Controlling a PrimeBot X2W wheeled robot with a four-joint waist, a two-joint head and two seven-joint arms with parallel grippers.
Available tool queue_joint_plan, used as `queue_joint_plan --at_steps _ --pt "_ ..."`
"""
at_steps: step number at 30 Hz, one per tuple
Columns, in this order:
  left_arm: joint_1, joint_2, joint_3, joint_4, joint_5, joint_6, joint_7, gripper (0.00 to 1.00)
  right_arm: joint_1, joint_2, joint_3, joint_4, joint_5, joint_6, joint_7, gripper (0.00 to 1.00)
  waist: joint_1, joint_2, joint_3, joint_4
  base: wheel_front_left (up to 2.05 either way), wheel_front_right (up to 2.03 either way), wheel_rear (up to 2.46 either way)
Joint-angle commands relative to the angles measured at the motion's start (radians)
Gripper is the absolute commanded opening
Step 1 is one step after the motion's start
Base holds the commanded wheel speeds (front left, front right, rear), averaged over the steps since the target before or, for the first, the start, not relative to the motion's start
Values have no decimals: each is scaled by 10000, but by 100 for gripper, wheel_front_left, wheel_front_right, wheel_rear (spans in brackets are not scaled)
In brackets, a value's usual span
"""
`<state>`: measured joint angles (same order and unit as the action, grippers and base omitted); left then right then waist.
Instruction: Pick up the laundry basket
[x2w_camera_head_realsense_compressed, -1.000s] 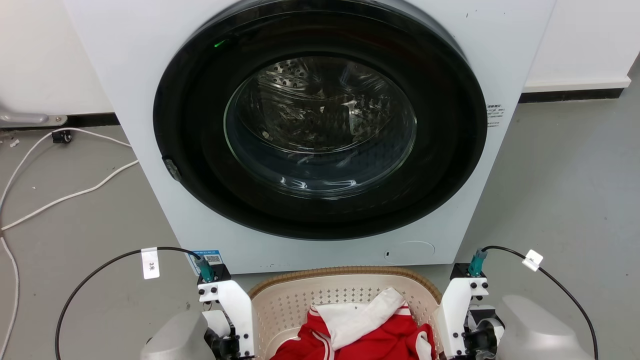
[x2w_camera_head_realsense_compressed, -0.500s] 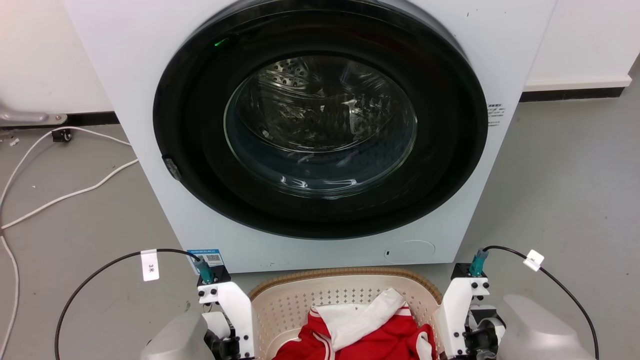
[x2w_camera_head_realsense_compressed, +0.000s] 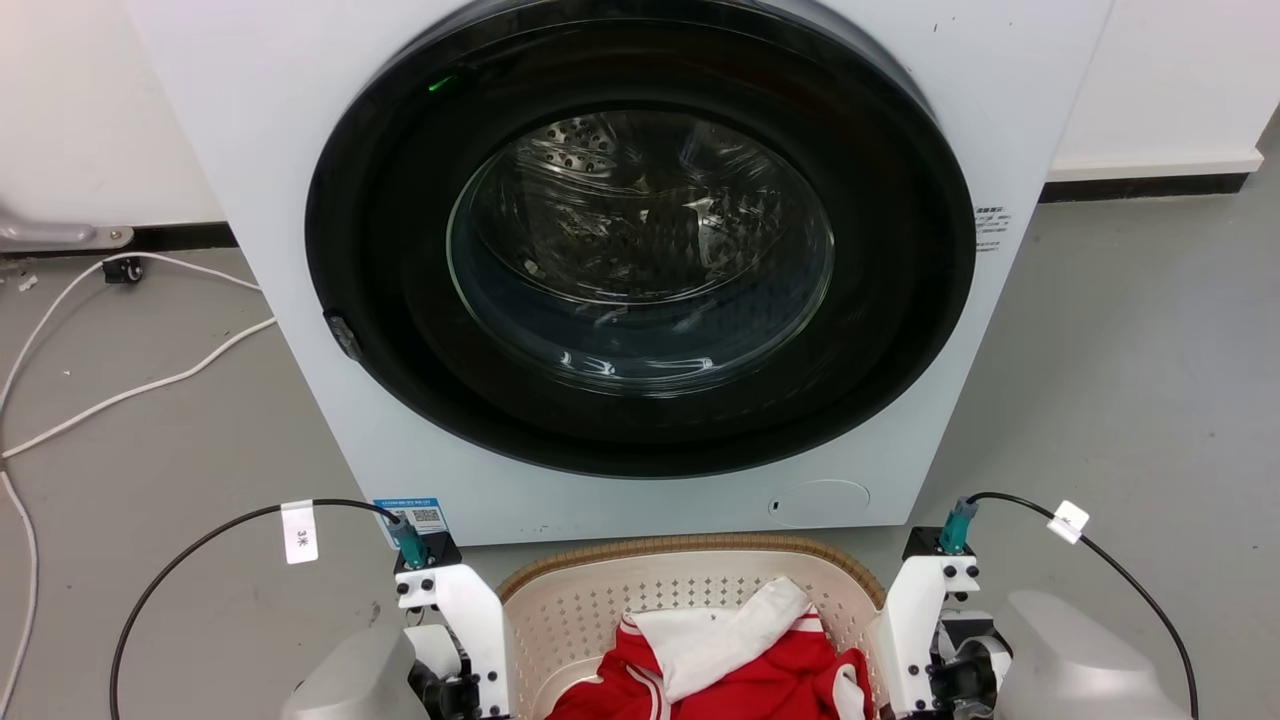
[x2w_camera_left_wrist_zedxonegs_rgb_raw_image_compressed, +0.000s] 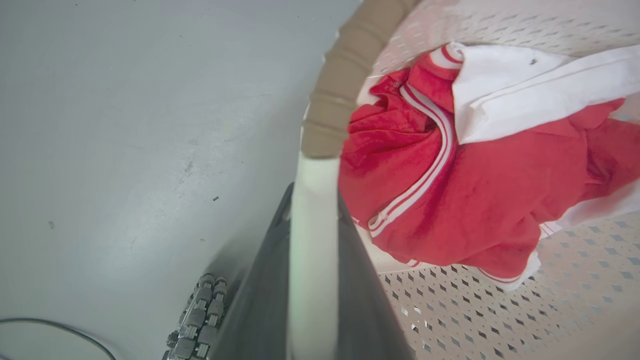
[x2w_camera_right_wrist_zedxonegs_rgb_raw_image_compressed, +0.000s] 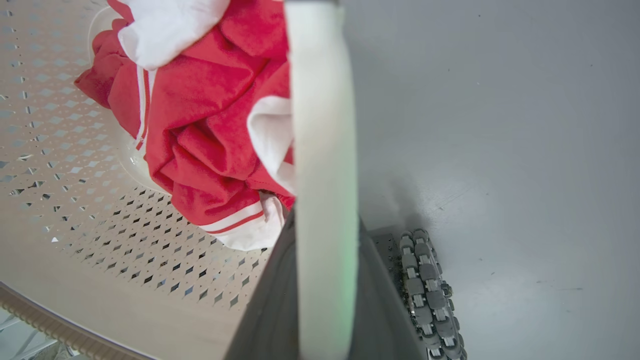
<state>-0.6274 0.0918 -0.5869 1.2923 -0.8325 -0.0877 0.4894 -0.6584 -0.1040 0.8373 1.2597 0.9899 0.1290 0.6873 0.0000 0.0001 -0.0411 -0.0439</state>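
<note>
The laundry basket (x2w_camera_head_realsense_compressed: 690, 548) is at 6 o'clock in the head view, just in front of the white washing machine (x2w_camera_head_realsense_compressed: 250, 150), which takes up 12 o'clock. Can't tell if the basket bottom touches the grey floor (x2w_camera_head_realsense_compressed: 1120, 380). The basket is cream with perforated walls and a brown woven-look rim. Inside is a red garment (x2w_camera_head_realsense_compressed: 770, 690) with white stripes, and a white cloth (x2w_camera_head_realsense_compressed: 720, 630) lies on top of it. The machine's round dark door (x2w_camera_head_realsense_compressed: 640, 250) is closed, and the drum shows through the glass.

In the left wrist view, the left end effector (x2w_camera_left_wrist_zedxonegs_rgb_raw_image_compressed: 314, 200) has one dark finger on each side of the basket's white left handle (x2w_camera_left_wrist_zedxonegs_rgb_raw_image_compressed: 312, 260), pinching it. The brown rim joins the handle toward 12 o'clock. The red garment is at 3 o'clock, the floor at 9, and a ridged grey wheel (x2w_camera_left_wrist_zedxonegs_rgb_raw_image_compressed: 200, 320) at 7.

In the right wrist view, the right end effector (x2w_camera_right_wrist_zedxonegs_rgb_raw_image_compressed: 325, 222) is clamped the same way on the white right handle (x2w_camera_right_wrist_zedxonegs_rgb_raw_image_compressed: 322, 125), which runs from 6 to 12 o'clock. The garment is at 10 o'clock, the perforated wall at 8, and a second ridged wheel (x2w_camera_right_wrist_zedxonegs_rgb_raw_image_compressed: 425, 290) at 5.

In the head view, white wrist brackets (x2w_camera_head_realsense_compressed: 450, 600) flank the basket at 7 and 5 o'clock, and a black cable (x2w_camera_head_realsense_compressed: 200, 530) loops out from each. A white cable (x2w_camera_head_realsense_compressed: 130, 390) lies on the floor at 9 o'clock.
</note>
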Motion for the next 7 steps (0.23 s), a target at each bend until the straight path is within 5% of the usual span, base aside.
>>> queue_joint_plan --at_steps 1,7 --pt "84 -52 -23 -57 -73 -55 -68 0 -145 58 34 -37 65 32 -15 0 0 -1 0 10 0 0 0" --pt "94 -70 -49 -57 -91 -78 -78 0 -157 73 72 -79 177 32 -8 0 0 -1 8 17 0 0 0"
